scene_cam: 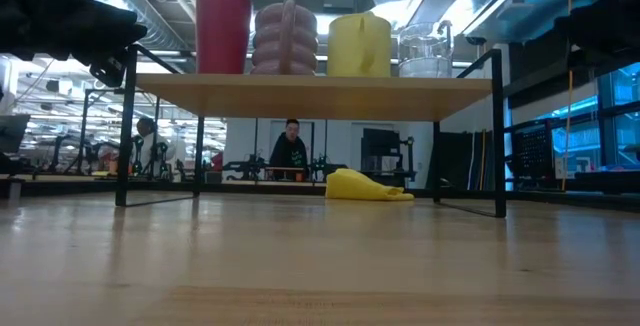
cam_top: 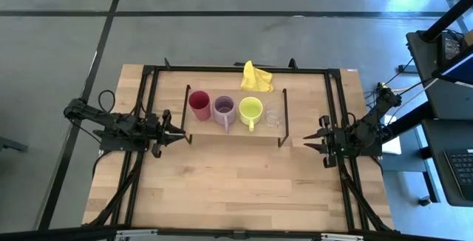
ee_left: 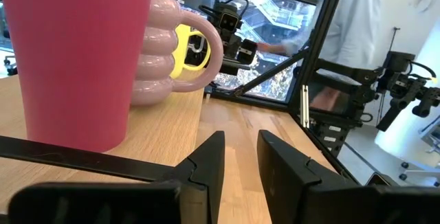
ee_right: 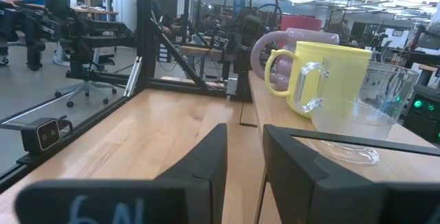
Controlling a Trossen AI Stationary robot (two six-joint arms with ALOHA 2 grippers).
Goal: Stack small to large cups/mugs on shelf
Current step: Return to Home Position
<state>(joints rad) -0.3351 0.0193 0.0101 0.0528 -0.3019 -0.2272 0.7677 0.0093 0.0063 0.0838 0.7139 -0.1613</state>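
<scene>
— What do your jaws hold?
— Nothing. My left jaws and right jaws each stand a narrow gap apart, one at each end of the shelf, its black end frames between me and the cups.
— The cups?
— In a row on its board: red cup, lilac mug, yellow-green mug, clear glass. A yellow cloth lies behind on the worktop. Both my arms reach inward.

Beyond the left gripper, the red cup is cropped. The lilac mug hides most of the yellow-green mug.
</scene>
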